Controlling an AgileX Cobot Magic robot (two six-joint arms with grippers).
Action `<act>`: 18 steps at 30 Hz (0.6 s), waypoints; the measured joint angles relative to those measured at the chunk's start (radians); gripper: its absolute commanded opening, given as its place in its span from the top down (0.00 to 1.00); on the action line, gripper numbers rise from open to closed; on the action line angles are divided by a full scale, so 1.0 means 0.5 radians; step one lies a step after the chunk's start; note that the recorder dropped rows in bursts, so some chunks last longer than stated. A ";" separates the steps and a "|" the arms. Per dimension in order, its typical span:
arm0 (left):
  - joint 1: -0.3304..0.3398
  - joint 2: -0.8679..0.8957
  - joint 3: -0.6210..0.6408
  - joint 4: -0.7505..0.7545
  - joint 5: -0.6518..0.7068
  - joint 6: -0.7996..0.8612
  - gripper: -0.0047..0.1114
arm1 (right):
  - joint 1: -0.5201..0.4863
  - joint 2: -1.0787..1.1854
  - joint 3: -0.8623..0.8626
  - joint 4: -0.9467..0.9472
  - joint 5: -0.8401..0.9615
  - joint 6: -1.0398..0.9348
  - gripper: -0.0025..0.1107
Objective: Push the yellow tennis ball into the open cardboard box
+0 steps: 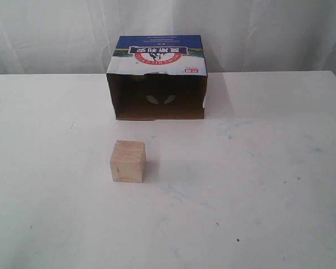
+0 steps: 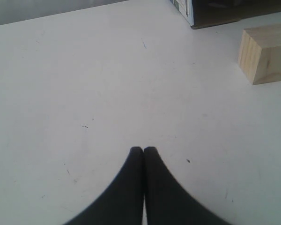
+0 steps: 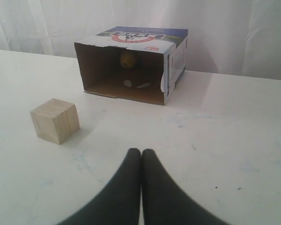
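The open cardboard box lies on its side at the back of the table, its dark opening facing the front and its blue printed face on top. In the right wrist view the yellow tennis ball sits deep inside the box, near the back wall. The exterior view faintly shows part of the ball in the dark interior. My right gripper is shut and empty, well in front of the box. Off to the box's left, my left gripper is also shut and empty, well above bare table.
A pale wooden cube stands on the white table in front of the box, slightly left of its opening; it shows too as the cube and cube. A white curtain hangs behind the table.
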 measured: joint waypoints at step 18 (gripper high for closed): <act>0.000 0.000 0.000 0.000 0.000 0.000 0.96 | 0.000 -0.017 0.000 0.000 0.181 0.000 0.98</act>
